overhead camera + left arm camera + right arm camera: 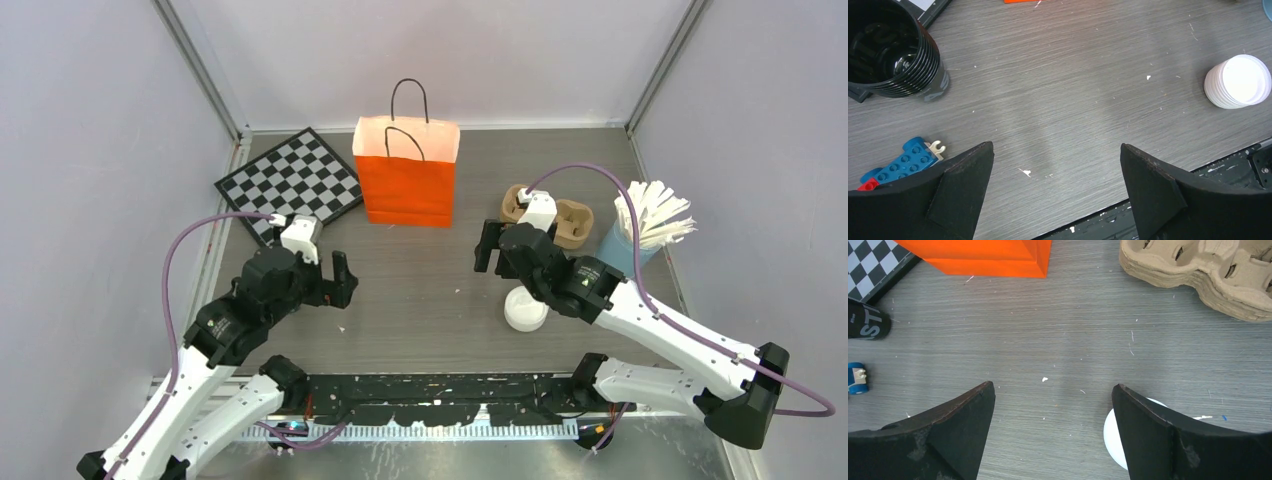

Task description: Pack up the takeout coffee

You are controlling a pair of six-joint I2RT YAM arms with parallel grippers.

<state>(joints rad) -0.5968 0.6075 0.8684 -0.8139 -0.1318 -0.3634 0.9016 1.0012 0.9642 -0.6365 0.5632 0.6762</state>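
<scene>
Grey table (420, 290) holds everything. The biggest item is the orange bag (407, 185) at the back, standing with its mouth up, and there's a checkerboard (290, 182) to its left. Right of the bag is a stack of cardboard cup carriers (572, 222), then a blue tub of white sticks (640, 235). Both pincers are released: the left gripper (1057, 146) and right gripper (1053, 386) hover over the table with jaws spread wide, gripping nothing. 1 stack of black cups stands by the left arm, open end up. A stack of white lids lies right of centre, by the right arm and well apart from the bag. It's low, with no cup under it. Smallest thing: 1 blue toy brick (903, 162) near the black cups.
</scene>
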